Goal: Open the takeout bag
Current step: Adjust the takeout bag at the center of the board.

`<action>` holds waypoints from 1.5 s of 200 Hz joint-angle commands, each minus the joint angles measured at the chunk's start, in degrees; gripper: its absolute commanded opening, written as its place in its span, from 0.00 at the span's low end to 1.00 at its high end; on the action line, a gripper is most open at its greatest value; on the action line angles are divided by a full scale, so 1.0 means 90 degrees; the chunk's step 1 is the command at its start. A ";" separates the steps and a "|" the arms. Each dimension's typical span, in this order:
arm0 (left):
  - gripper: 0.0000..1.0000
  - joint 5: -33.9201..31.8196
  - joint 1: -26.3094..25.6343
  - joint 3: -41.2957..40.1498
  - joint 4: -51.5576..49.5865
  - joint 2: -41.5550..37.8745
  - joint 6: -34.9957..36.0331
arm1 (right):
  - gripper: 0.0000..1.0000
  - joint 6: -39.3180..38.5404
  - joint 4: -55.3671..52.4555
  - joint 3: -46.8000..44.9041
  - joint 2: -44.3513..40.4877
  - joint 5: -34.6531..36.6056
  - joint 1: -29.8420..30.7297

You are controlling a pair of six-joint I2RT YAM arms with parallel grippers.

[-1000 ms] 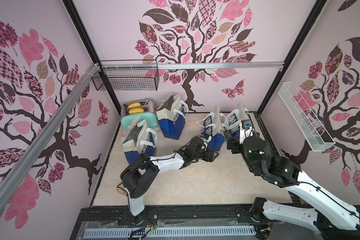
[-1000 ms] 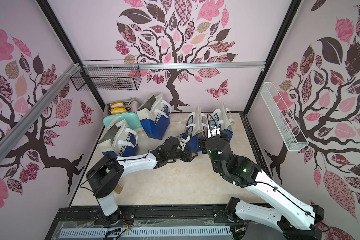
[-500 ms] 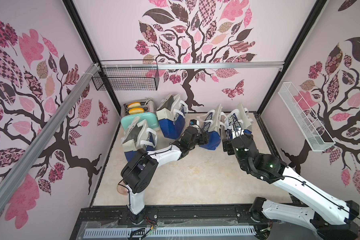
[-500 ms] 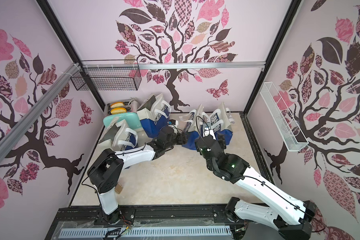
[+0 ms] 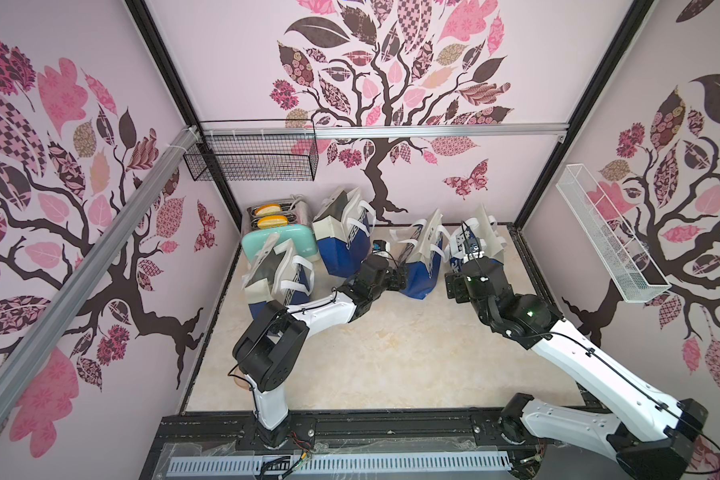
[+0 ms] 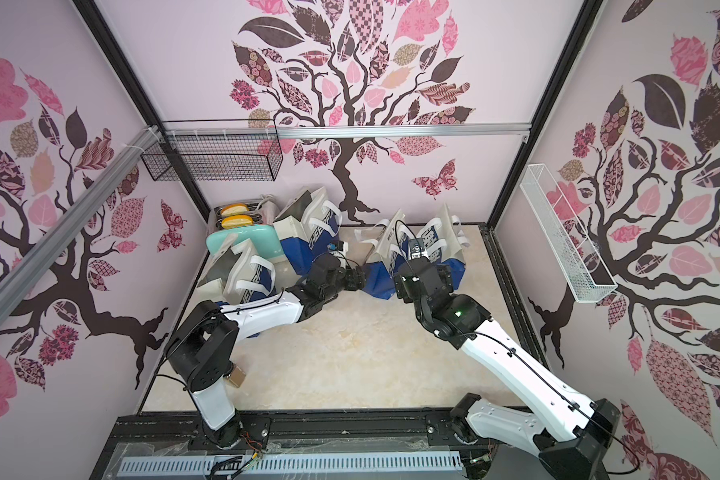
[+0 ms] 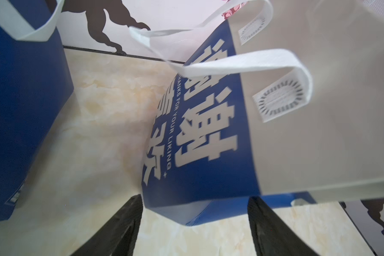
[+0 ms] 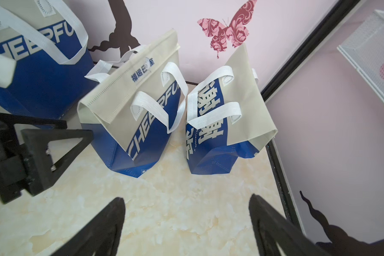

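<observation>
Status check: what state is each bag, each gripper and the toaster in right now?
Middle bag: top shut, leaning.
Corner bag: top shut, leaning.
Back bag: mouth open.
Front bag: mouth open.
Toaster: bread in both slots.
Left gripper: open, at the middle bag's base corner.
Right gripper: open, empty.

The left arm (image 5: 321,311) and right arm (image 5: 578,357) wear white shells, black joints, thin black cables; the left claw (image 5: 400,283) has triangular black fingers (image 8: 34,155) with silver screws.
</observation>
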 commanded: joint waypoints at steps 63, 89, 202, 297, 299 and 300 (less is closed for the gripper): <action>0.83 0.2518 -0.0549 -0.2181 0.3939 -0.0528 0.0414 | 0.89 -0.4739 0.4990 -0.2037 -0.0432 -0.1677 -0.0703; 0.84 0.1450 -0.0837 -0.1977 0.3787 -0.0373 0.0755 | 0.85 -0.3799 0.4959 -0.1917 -0.0609 -0.2432 -0.1570; 0.81 -0.0488 -0.0833 -0.0675 0.5621 0.1742 -0.0010 | 0.84 -0.3953 0.6723 -0.2985 0.0065 -0.3501 -0.1647; 0.78 -0.0506 -0.0877 -0.0282 0.5598 0.1880 -0.0077 | 0.81 -0.4424 0.8280 -0.3171 0.0982 -0.3318 -0.1578; 0.77 -0.0520 -0.0873 -0.0266 0.5592 0.1889 -0.0083 | 0.81 -0.4425 0.8282 -0.3176 0.0990 -0.3312 -0.1577; 0.77 -0.0529 -0.0872 -0.0258 0.5586 0.1900 -0.0086 | 0.81 -0.4435 0.8277 -0.3172 0.0991 -0.3311 -0.1575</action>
